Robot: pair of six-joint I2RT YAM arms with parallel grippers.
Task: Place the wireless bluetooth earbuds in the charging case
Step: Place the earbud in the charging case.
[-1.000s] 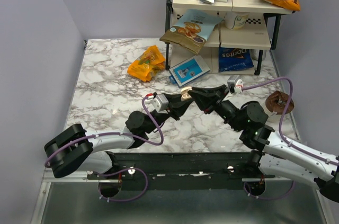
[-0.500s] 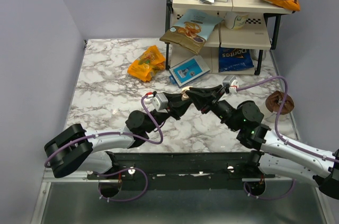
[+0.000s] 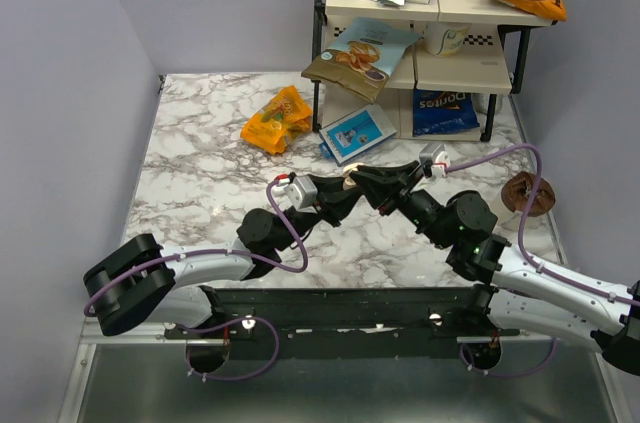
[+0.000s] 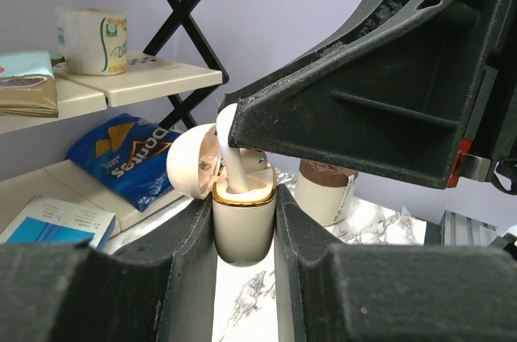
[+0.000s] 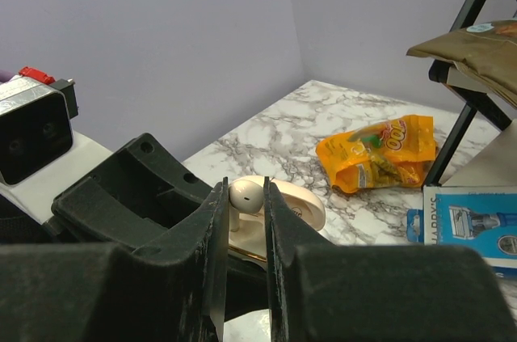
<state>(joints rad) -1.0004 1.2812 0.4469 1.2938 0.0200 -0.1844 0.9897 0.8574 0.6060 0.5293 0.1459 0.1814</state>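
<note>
Marble-patterned table, white with grey veins, glossy; plain lilac walls on three sides. Shelf at the back right, cream boards on black crossed legs, stocked with snack bags.

Left to right over the table:
- Orange bag, crinkled foil, lying flat, well apart from the arms.
- Left pincer: narrow, clamped on the case from both sides, the case upright between the matte black fingers. Case is cream, smooth rounded plastic with a thin gold rim at the mouth; its lid is hinged back, a domed shell. Held in the air above mid-table, not resting on it.
- Right pincer: narrow, pinching an earbud by its bulb, glossy off-white. In the left wrist view the stem points down into the case mouth and looks partly in.
- Blue packet, flat card, at the foot of the shelf.
- Brown disc near the right edge, ridged; the purple cable crosses it.

Progress, as I judge it: case open and held, one earbud at the mouth, likely part-seated but not released. Whether the other earbud is already inside cannot be told; the right pincer hides that well. Left to do: press home, let go, check the second.
</note>
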